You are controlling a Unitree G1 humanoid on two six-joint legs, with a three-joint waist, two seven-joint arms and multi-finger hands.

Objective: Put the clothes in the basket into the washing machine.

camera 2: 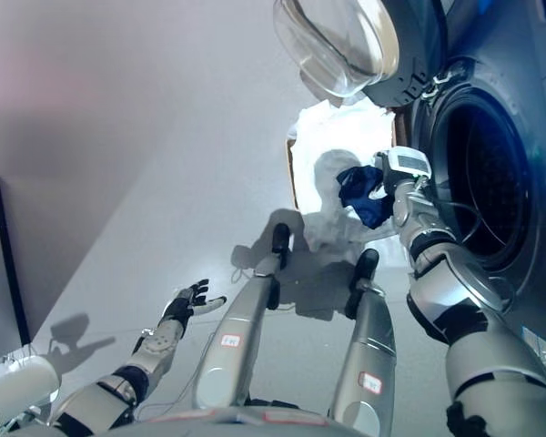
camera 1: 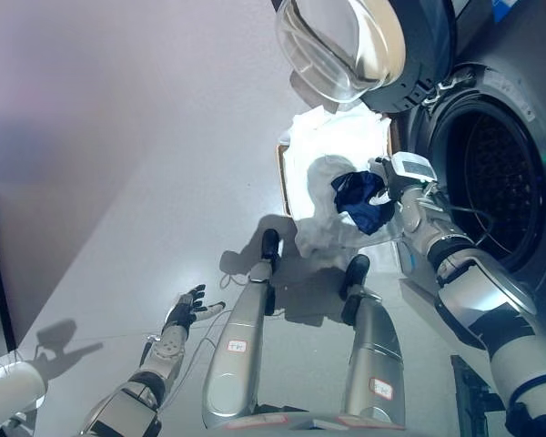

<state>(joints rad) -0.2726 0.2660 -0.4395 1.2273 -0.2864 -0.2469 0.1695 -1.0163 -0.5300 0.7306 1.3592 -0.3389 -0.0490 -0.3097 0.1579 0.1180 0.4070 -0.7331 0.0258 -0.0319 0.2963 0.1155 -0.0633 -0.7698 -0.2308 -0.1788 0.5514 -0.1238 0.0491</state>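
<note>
Right hand (camera 1: pixel 389 179) is open at a blue garment (camera 1: pixel 363 200) in the basket (camera 1: pixel 286 173), near the washer (camera 1: pixel 491 182); left hand (camera 1: pixel 187 309) is hanging open.

My left arm comes in from lower left, forearm stretched fwd and low over the floor. Left hand (camera 1: pixel 187 309) sits palm-up-ish, fingers spread and relaxed, thumb out to the side, holding nothing. Right arm comes in from lower right, elbow bent, forearm angled up and inward. Right hand (camera 1: pixel 382 182) is raised at the top of that reach, wrist cocked, fingers open at a dark blue garment (camera 1: pixel 364 201) that lies bunched below the hand. Can't see the fingertips themselves, cloth covers them. The two hands are well apart.
</note>
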